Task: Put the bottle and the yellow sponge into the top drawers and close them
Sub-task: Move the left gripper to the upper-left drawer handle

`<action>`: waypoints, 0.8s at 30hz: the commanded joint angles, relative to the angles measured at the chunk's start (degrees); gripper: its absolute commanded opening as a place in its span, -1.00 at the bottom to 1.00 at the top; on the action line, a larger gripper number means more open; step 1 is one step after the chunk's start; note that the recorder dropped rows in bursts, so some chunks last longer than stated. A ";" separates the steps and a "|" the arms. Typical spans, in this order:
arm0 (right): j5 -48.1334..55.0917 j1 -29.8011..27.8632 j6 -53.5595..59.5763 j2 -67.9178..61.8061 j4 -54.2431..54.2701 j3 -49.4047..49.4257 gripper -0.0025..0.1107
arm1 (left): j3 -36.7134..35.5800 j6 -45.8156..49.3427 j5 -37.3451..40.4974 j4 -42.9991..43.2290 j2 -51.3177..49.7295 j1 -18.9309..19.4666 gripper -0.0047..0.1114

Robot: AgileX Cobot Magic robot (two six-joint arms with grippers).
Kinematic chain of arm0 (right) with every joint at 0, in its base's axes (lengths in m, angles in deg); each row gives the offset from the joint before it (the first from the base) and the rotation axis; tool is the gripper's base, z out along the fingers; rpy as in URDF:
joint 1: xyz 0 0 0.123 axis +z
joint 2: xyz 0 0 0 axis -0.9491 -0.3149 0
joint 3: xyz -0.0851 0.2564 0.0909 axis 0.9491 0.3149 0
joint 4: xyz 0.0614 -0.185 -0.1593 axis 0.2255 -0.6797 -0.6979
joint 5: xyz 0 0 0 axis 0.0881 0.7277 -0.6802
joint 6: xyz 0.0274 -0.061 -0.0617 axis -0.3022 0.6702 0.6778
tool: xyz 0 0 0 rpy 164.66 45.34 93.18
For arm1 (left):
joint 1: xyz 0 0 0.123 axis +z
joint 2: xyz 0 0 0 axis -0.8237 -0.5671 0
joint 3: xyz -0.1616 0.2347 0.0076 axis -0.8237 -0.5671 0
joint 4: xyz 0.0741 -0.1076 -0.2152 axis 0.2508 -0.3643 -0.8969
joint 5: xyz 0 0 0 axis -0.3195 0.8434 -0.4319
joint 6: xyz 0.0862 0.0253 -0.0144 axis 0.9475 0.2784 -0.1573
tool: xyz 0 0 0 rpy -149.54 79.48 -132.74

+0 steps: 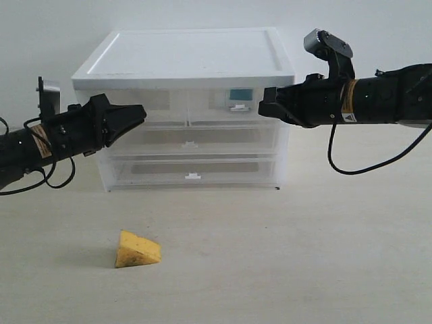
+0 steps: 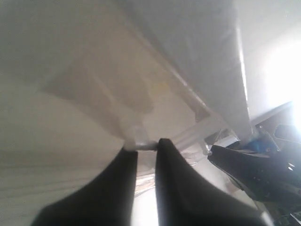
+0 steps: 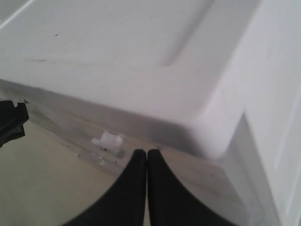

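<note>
**Sponge Still Out, Left Drawer Up Next**

Exterior view first. Find the yellow sponge alone on the bench, well apart from the cabinet and from both arms. Spot the teal label of the bottle through the front of the right top drawer (stowed already, by the look of it). Note the left gripper nosed up to the front of the left top drawer, and the right gripper level with the other drawer's outer edge. Looks like both fronts sitting flush, though hard to swear to.

Over to the left wrist view. See the left gripper with a thin slit between its fingers, tips right at a white clip handle. Cannot tell whether pinching that clip or merely touching it. Best advice for opening: seat the tips squarely on the clip, squeeze firmly, and pull straight out along the drawer's run. No twisting, and stop short of yanking the drawer free.

Right wrist view now. Find the right gripper clenched tight on nothing, just under the cabinet's corner and beside the clip there. Park it clear of the drawer's path, or use it to brace the light cabinet against sliding.
</note>
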 commanded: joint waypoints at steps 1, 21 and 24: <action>1.19 -0.57 1.44 0.14 0.82 -0.29 -0.96 | -2.25 2.12 1.34 -10.29 0.21 1.26 -0.85; 1.74 0.16 3.98 0.04 2.44 -0.29 -0.96 | -9.77 -1.36 -6.35 -5.73 2.30 1.45 -0.64; 1.74 0.27 3.98 0.04 2.44 -0.29 -0.96 | -8.96 -5.38 -6.35 -5.55 2.79 1.55 -0.25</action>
